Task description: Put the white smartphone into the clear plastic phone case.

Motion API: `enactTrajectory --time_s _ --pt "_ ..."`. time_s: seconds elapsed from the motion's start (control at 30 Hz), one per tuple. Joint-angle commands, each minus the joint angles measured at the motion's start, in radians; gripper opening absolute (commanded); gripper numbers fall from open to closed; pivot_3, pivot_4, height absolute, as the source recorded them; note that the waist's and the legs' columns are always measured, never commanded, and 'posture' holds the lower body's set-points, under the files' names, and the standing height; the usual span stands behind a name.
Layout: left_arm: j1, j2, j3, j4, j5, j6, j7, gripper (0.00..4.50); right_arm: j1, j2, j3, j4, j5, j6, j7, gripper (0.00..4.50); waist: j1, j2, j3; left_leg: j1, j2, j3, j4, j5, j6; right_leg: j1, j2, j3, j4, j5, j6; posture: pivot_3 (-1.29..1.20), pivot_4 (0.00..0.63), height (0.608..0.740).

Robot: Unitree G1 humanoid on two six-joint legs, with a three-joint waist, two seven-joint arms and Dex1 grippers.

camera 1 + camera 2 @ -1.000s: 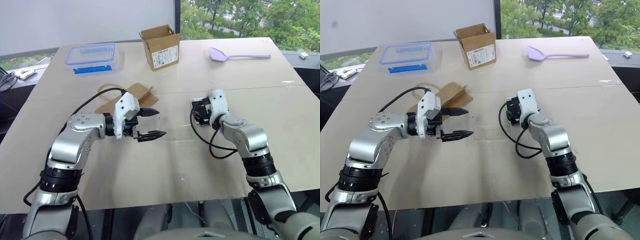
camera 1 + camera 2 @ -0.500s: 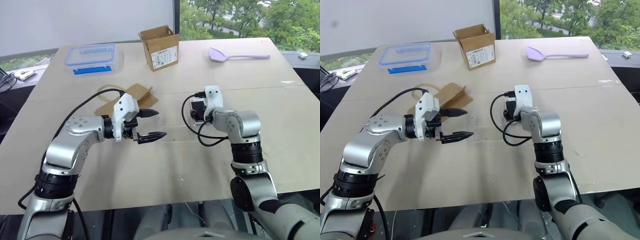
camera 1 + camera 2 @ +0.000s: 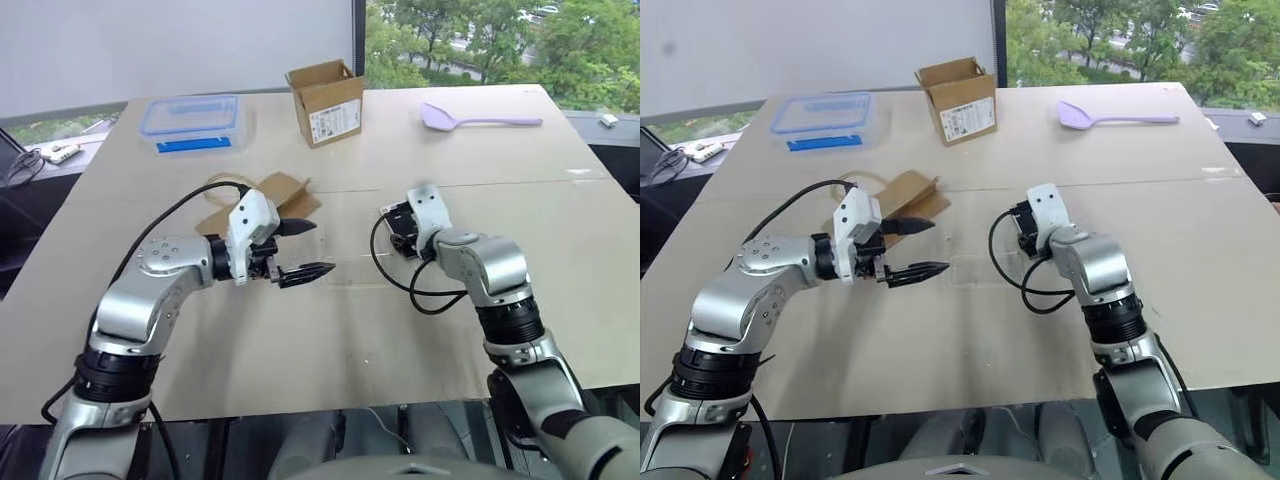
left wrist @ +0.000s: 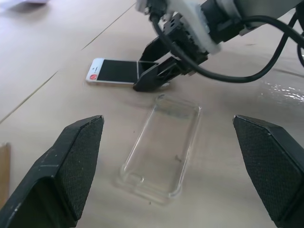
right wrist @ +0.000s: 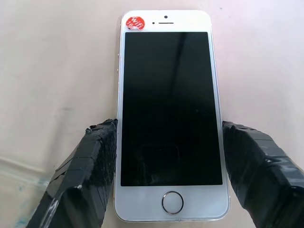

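Table (image 3: pixel 330 330): tan, flat.
Left gripper (image 3: pixel 309 249): fingers spread, empty.
Case (image 4: pixel 160 147): flat, faint, beside phone's near end.
Right gripper (image 4: pixel 153 74): fingers straddle phone, gripping its sides.
Phone (image 5: pixel 170 114): screen up, partly hidden behind fingers, button end toward wrist.

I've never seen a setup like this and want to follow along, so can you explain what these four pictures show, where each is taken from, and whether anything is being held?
This is a humanoid robot with two arms, each ending in two black jaws. Two pictures come from cameras in its head, looking down over a table. The other two come from cameras on its wrists, looking along the jaws.

The left gripper hovers open over a clear phone case lying on the table. The right gripper straddles a white phone lying screen up, one jaw on each side; they have closed on its sides, so the phone is being held.

Also on the table: a lidded plastic box, a small cardboard box, a purple spatula and a brown paper bag.
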Motion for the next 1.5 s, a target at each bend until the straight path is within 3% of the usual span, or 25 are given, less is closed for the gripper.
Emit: enactTrajectory --time_s 0.03,0.17,0.23,0.4,0.63,1.03,1.5 --pt "0.012 0.001 0.007 -0.053 -0.007 -0.012 0.018 4.5 0.047 -0.067 0.022 0.026 -0.009 -0.013 0.055 2.93 0.005 0.0 0.0 0.0 0.0 0.0 0.0 0.0 0.0 0.0 0.0 0.0 0.0 0.0 0.0 0.0 0.15 0.74" --pt "0.041 0.004 0.03 -0.049 0.01 -0.031 0.054 4.5 0.04 -0.189 0.001 -0.051 0.015 -0.271 0.22 2.93 0.012 0.002 0.002 -0.002 -0.002 0.0 0.0 0.0 0.0 0.0 -0.002 -0.001 -0.001 0.0 0.0 0.0 0.15 0.74" --pt "0.06 0.013 0.032 -0.039 0.02 -0.039 0.06 4.5 0.016 -0.245 -0.016 -0.081 0.071 -0.284 0.33 2.93 0.009 0.003 0.004 -0.002 -0.002 0.0 0.0 0.0 0.0 -0.001 -0.002 -0.001 -0.001 0.0 0.0 0.0 0.15 0.74" --pt "0.101 0.022 0.025 -0.012 0.035 -0.056 0.056 4.5 -0.06 -0.406 0.086 -0.101 0.109 -0.444 0.654 2.93 -0.01 0.01 0.01 -0.003 0.0 0.001 -0.001 0.0 0.0 -0.003 -0.001 0.0 -0.001 0.0 0.0 0.0 0.15 0.74" --pt "0.146 0.036 0.037 0.004 0.062 -0.098 0.046 4.5 -0.191 -0.473 0.284 0.004 0.04 -0.555 0.943 2.93 -0.003 0.009 0.012 -0.004 0.001 0.001 -0.001 0.0 0.0 -0.002 -0.001 0.0 -0.002 0.0 0.0 0.0 0.15 0.74" --pt "0.257 0.064 0.101 0.034 0.049 -0.203 -0.003 4.5 -0.242 -0.447 0.46 0.102 -0.159 -0.767 1.088 2.93 0.002 0.009 0.012 -0.007 0.0 -0.001 -0.001 0.0 0.0 -0.005 -0.002 -0.002 -0.002 0.0 0.0 0.0 0.15 0.74" --pt "0.29 0.05 0.111 0.084 0.022 -0.253 -0.051 4.5 -0.214 -0.427 0.459 0.076 -0.231 -0.767 1.153 2.92 0.001 0.009 0.012 -0.01 0.0 -0.001 0.0 0.0 0.0 -0.008 -0.002 -0.002 -0.002 0.0 0.0 0.0 0.15 0.74"
